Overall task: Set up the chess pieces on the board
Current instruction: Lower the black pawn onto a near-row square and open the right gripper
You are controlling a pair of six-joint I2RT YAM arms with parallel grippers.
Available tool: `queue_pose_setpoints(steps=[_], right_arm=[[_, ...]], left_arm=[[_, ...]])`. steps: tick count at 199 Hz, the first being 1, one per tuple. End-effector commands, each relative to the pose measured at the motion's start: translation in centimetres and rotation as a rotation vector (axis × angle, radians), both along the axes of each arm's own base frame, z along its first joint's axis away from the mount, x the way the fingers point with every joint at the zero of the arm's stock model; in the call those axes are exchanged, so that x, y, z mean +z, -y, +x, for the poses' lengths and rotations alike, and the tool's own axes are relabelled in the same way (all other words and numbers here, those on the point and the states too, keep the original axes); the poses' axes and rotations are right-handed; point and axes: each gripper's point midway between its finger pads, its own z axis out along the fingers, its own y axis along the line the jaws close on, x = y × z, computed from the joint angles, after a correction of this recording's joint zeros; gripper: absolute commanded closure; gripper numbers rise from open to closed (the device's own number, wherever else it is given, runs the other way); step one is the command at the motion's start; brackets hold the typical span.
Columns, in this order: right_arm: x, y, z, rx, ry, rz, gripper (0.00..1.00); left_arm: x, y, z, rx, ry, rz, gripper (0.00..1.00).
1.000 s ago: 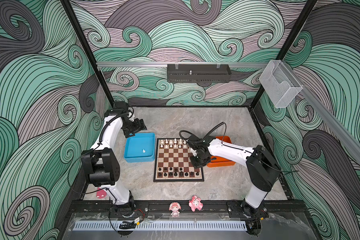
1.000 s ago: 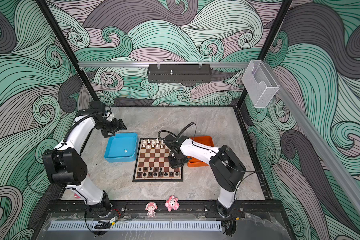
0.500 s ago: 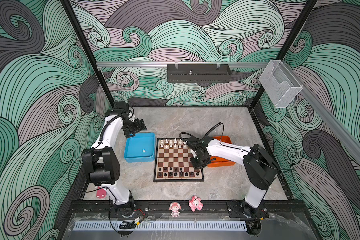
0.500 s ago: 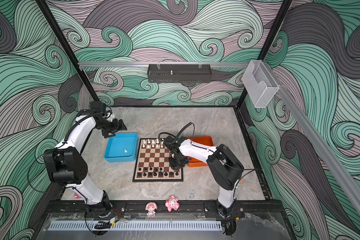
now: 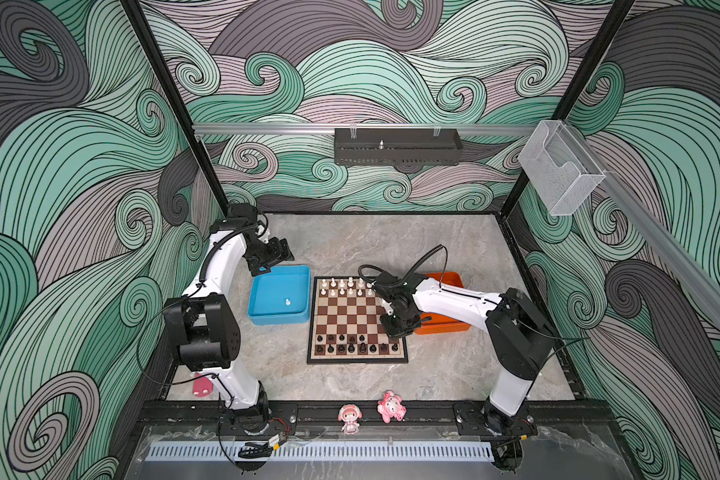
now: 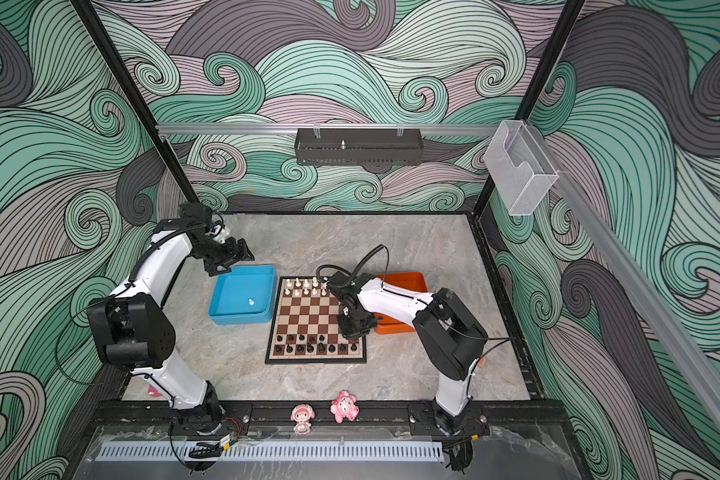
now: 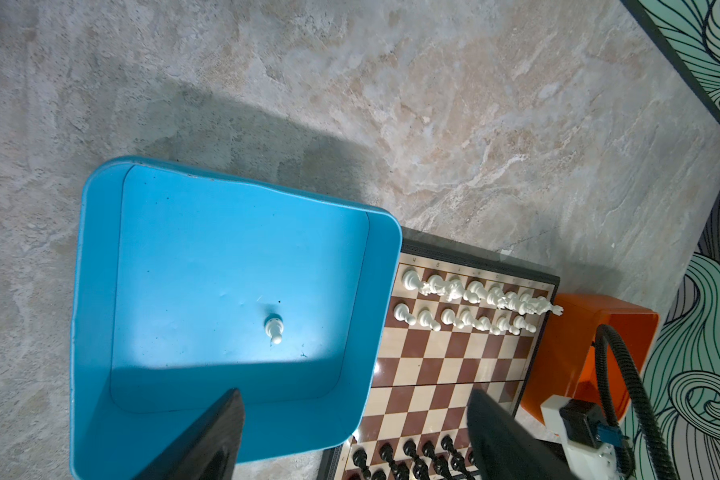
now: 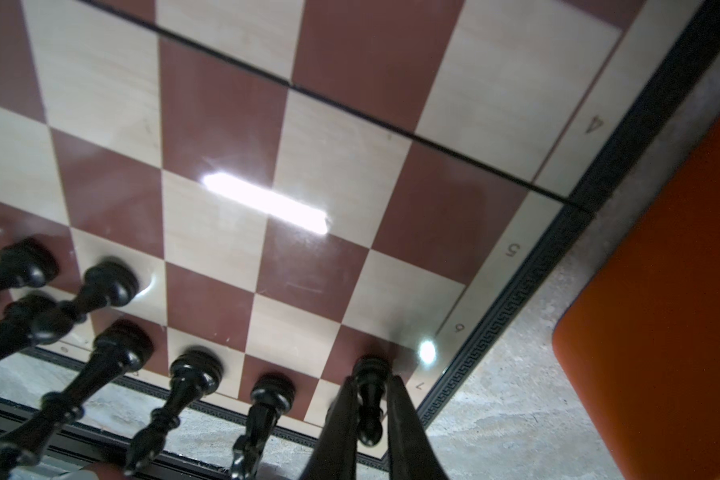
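On the table (image 5: 371, 245) the board (image 5: 350, 318) lies sq to cam. White pieces (image 5: 341, 287) on the 2 rows at its 12 o'clock edge, R end hidden by arm. Black pieces (image 5: 352, 348) on the 2 rows at 6 o'clock. Blue tray (image 5: 277, 318) just beside board at 9 o'clock, w/ lone white piece (image 5: 287, 302) inside. Orange tray (image 5: 447, 328) at 3 o'clock, partly under R arm. R pincer (image 5: 395, 332) points down over board's 4 o'clock edge; jaws unreadable. L pincer (image 5: 283, 253) hovers by blue tray's 12 o'clock rim. 2 pink figurines (image 5: 349, 417) on black rail at 6 o'clock.

Board (image 5: 356, 316) brown/cream checks; blue tray (image 5: 279, 321); orange tray (image 5: 445, 327); wht pcs (image 5: 341, 286); blk pcs (image 5: 352, 347).
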Motion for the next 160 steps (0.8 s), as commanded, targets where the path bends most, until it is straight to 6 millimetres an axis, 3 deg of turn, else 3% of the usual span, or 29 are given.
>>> queue_pose_setpoints(steps=[1,74,160], right_arm=[[-0.1,-0.2,-0.4,-0.001,-0.021,-0.006,0.78],[1.0,-0.2,-0.2,-0.001,-0.001,0.003,0.73],[4.5,-0.8,1.5,0.007,0.080,0.038,0.72]], left_arm=[[-0.4,0.3,0.1,-0.012,-0.004,-0.015,0.13],[-0.4,0.3,0.1,-0.013,-0.002,-0.015,0.13],[-0.4,0.1,0.0,-0.013,-0.003,-0.005,0.13]])
